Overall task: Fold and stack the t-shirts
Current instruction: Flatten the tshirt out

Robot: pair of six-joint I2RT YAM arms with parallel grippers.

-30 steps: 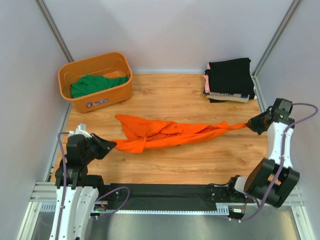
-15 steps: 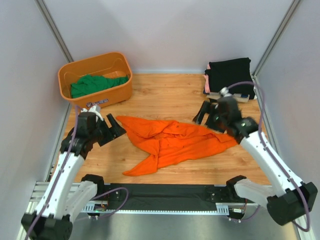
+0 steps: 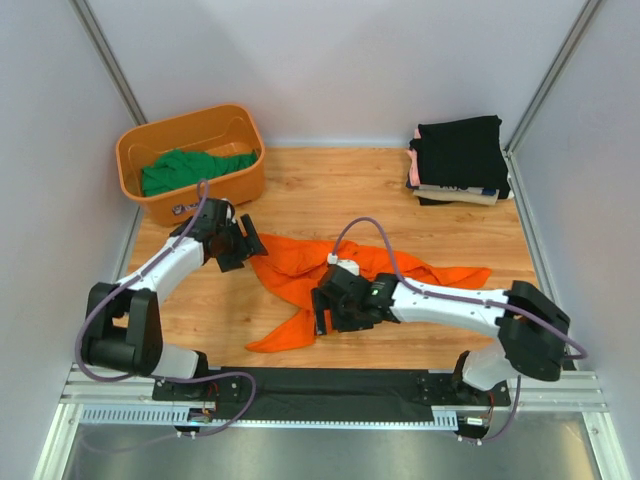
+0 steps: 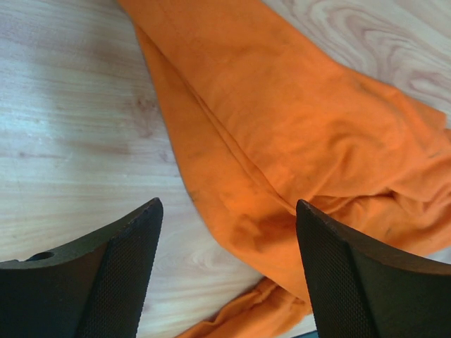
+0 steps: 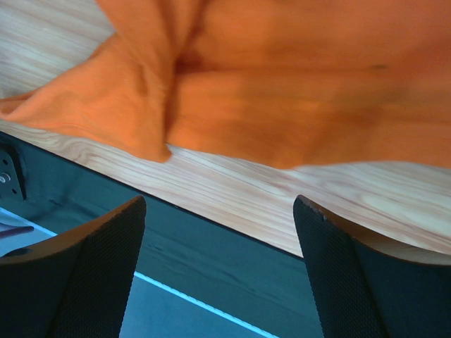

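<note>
A bright orange t-shirt [image 3: 345, 275] lies crumpled on the wooden table, loose and held by nothing. My left gripper [image 3: 243, 250] hovers open over its left corner; in the left wrist view the orange cloth [image 4: 296, 134] lies below, between the spread fingers [image 4: 120, 274]. My right gripper [image 3: 322, 312] is open above the shirt's near edge, and its wrist view shows the orange cloth [image 5: 282, 91] beyond bare wood. A green t-shirt [image 3: 190, 168] sits in the basket. Folded t-shirts [image 3: 460, 155] are stacked at the back right, a black one on top.
The orange plastic basket [image 3: 240, 125] stands at the back left. A black rail [image 3: 330, 385] runs along the table's near edge, seen in the right wrist view as a dark strip [image 5: 232, 260]. Grey walls close in the left, right and back sides.
Both grippers held the shirt stretched between them, then opened and let go. The shirt dropped into a heap, and both arms swung inward over it.
</note>
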